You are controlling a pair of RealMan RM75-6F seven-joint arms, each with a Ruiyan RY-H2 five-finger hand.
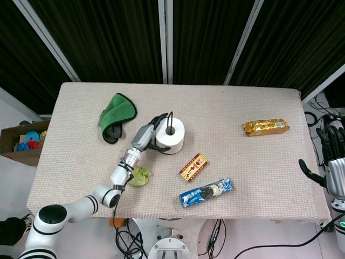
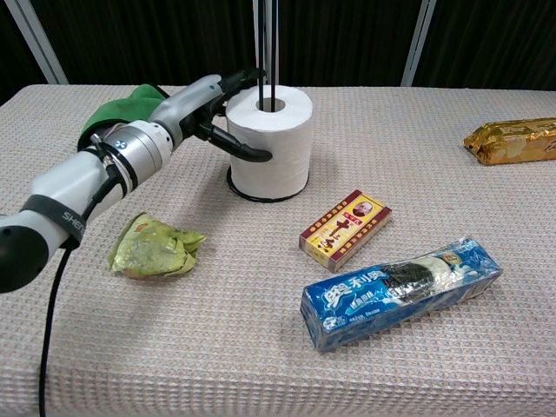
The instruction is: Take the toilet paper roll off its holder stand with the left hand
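The white toilet paper roll (image 1: 172, 136) (image 2: 276, 143) stands upright on its black holder stand (image 2: 261, 198), whose thin rod rises through the core. My left hand (image 1: 146, 136) (image 2: 201, 106) wraps the roll's left side: the thumb presses the near face and the other fingers (image 2: 241, 80) curl over the far top rim. The roll still sits down on the stand's base ring. My right hand (image 1: 333, 161) hangs past the table's right edge, fingers spread and holding nothing; the chest view does not show it.
A green cloth (image 1: 116, 116) (image 2: 117, 109) lies behind my left forearm and a crumpled yellow-green wrapper (image 1: 139, 176) (image 2: 155, 248) beneath it. Right of the roll lie a red-gold box (image 1: 194, 166) (image 2: 345, 228), a blue biscuit pack (image 1: 206, 192) (image 2: 401, 291) and a gold snack pack (image 1: 265, 127) (image 2: 512, 139).
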